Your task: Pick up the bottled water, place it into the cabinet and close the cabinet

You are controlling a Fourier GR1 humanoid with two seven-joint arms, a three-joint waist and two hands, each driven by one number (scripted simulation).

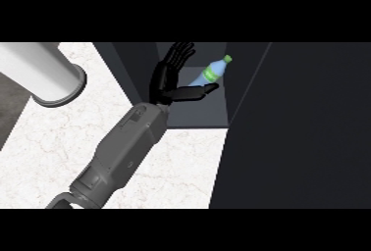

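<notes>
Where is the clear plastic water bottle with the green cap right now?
Head view, upper centre: the bottle leans inside the open dark cabinet, at the thumb of the black left hand.

Bottled water (pixel 210 74) is a pale see-through blue with a green label and green cap. The left hand (pixel 165 79) is all black, and the forearm (pixel 130 142) is plain grey. The surface (pixel 43 152) is white marble with faint brownish veins. The cabinet (pixel 304 122) is dark charcoal, bluish-grey inside. The big cylinder (pixel 43 73) is off-white.

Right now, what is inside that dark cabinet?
A tilted bottled water with a green cap, next to the open left hand. The hand covers part of the cabinet interior and the bottle's lower end.
</notes>
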